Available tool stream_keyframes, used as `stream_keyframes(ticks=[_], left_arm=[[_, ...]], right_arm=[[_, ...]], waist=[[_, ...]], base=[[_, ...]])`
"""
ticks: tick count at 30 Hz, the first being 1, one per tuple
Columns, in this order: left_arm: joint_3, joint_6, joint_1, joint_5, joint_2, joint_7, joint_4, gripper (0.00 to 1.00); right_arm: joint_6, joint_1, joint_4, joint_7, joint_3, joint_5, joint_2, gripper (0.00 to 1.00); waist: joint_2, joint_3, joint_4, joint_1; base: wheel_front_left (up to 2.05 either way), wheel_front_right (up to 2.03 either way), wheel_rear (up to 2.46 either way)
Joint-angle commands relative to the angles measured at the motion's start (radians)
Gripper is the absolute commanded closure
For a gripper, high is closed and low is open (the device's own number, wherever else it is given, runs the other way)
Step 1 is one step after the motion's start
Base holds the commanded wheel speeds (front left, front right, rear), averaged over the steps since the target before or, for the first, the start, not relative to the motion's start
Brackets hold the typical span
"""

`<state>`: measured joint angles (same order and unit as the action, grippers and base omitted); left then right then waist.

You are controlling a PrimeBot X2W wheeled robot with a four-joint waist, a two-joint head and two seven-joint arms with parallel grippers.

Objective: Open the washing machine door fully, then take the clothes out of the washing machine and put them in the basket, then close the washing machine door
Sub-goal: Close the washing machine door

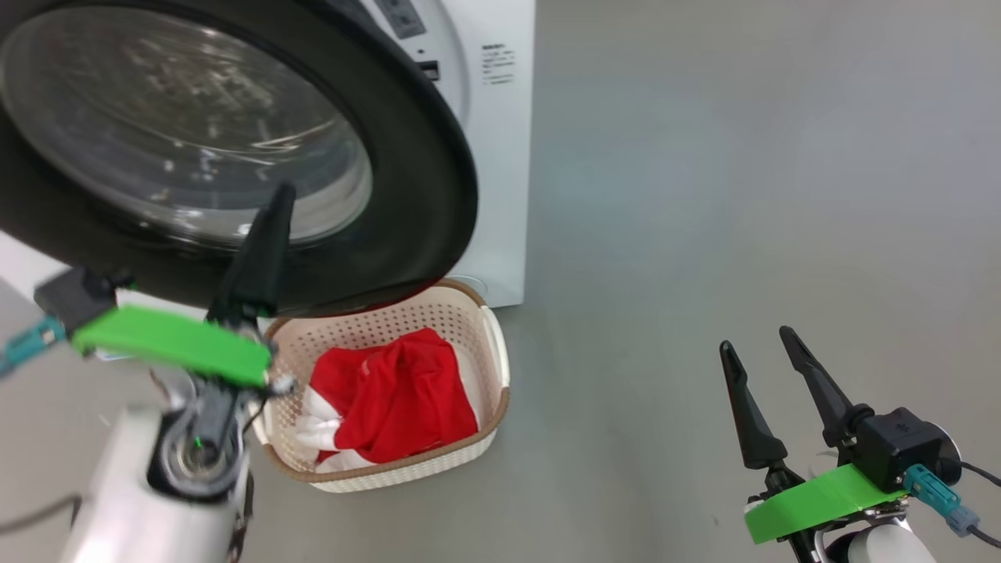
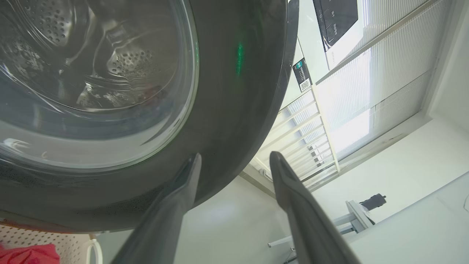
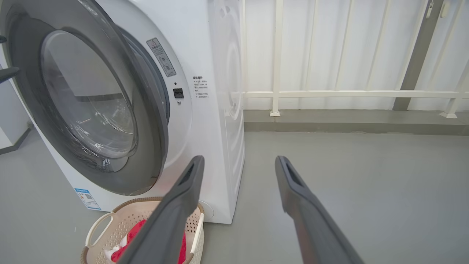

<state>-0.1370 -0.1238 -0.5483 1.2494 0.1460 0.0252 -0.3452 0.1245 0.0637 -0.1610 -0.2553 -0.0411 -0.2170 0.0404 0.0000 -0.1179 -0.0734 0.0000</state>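
Observation:
The washing machine door [image 1: 438, 180], with its black rim and bulging glass, stands ajar from the white washing machine [image 1: 500, 156] and hangs over the far rim of the basket [image 1: 494, 344]. Red clothes [image 1: 399, 391] with white trim lie in the basket. My left gripper [image 1: 280, 195] points up in front of the door's lower rim. In the left wrist view it [image 2: 235, 160] is open at the rim's edge [image 2: 238, 91], holding nothing. My right gripper [image 1: 757, 340] is open over bare floor to the right. From its wrist view [image 3: 239, 162] I see the door [image 3: 88, 99], basket [image 3: 106, 223] and clothes [image 3: 133, 234].
Grey floor [image 1: 743, 195] stretches to the right of the machine. A white railing [image 3: 329, 93] and a low ledge [image 3: 348, 123] run behind it. A small blue label [image 3: 87, 198] sits on the machine's lower front.

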Motion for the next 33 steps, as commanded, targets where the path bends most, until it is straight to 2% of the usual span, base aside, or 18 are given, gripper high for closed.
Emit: stream_keyframes(ticks=[1, 2, 5, 13, 17, 23, 29, 33], left_arm=[[0.01, -0.007, 0.027, -0.058, 0.048, -0.039, 0.044, 0.0], [0.01, -0.007, 0.027, -0.058, 0.048, -0.039, 0.044, 0.0], [-0.022, 0.0, 0.08, -0.154, 0.065, -0.102, 0.079, 0.0], [-0.076, 0.074, 0.224, -0.378, 0.107, -0.242, 0.158, 0.0], [-0.082, 0.115, 0.298, -0.477, 0.12, -0.272, 0.203, 0.0], [-0.041, 0.167, 0.375, -0.621, 0.121, -0.286, 0.271, 0.0], [0.007, 0.182, 0.457, -0.8, 0.095, -0.287, 0.341, 0.0], [0.017, 0.178, 0.507, -0.878, 0.073, -0.287, 0.349, 0.0]], right_arm=[[0.006, 0.001, 0.021, -0.006, -0.014, 0.007, 0.01, 0.0], [0.006, 0.001, 0.021, -0.006, -0.014, 0.007, 0.01, 0.0], [0.006, -0.003, 0.019, -0.006, -0.006, 0.009, 0.01, 0.0], [0.006, -0.019, 0.033, -0.006, 0.023, -0.003, 0.01, 0.0], [0.006, -0.034, 0.03, -0.006, 0.029, -0.001, 0.01, 0.0], [0.006, -0.055, 0.044, -0.006, 0.042, -0.008, 0.01, 0.0], [0.006, -0.082, 0.055, -0.006, 0.066, -0.012, 0.01, 0.0], [0.006, -0.097, 0.073, -0.006, 0.086, -0.014, 0.01, 0.0]], waist=[[0.0, 0.026, 0.035, 0.0], [0.0, 0.026, 0.035, 0.0], [0.0, 0.042, 0.053, 0.0], [0.0, 0.084, 0.075, 0.0], [0.0, 0.108, 0.078, 0.0], [0.0, 0.13, 0.081, 0.0], [0.0, 0.147, 0.084, 0.0], [0.0, 0.155, 0.086, 0.0]], base=[[0.0, 0.0, 0.0], [0.0, 0.0, 0.0], [0.0, 0.0, 0.0], [0.0, 0.0, 0.0], [0.0, 0.0, 0.0], [0.0, 0.0, 0.0], [0.0, 0.0, 0.0], [0.0, 0.0, 0.0]])
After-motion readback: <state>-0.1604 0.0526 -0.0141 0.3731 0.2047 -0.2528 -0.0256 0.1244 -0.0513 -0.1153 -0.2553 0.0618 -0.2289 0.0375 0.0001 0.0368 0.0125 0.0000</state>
